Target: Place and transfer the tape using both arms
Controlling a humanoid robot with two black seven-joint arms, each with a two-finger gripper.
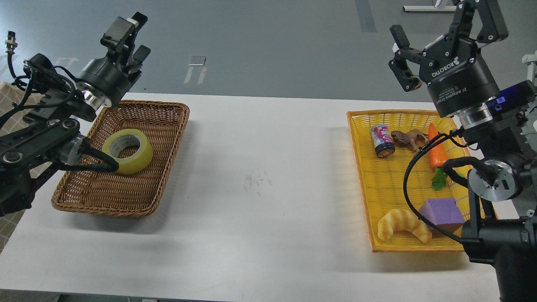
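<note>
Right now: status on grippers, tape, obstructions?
Left gripper raised, state unclear; right gripper raised, open, empty. Tape flat in brown wicker basket. Left arm's cable crosses the roll's near edge.

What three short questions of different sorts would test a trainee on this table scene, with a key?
1. True or false: the tape lies in the brown wicker basket.
2. Which lies nearest the croissant in the yellow tray? A) can B) purple block C) carrot
3. Fill in: the right end effector has its fingers ____ and holds nothing.

Key: 1 true; 2 B; 3 open. The left end effector hovers above the basket's far corner, also empty.
</note>
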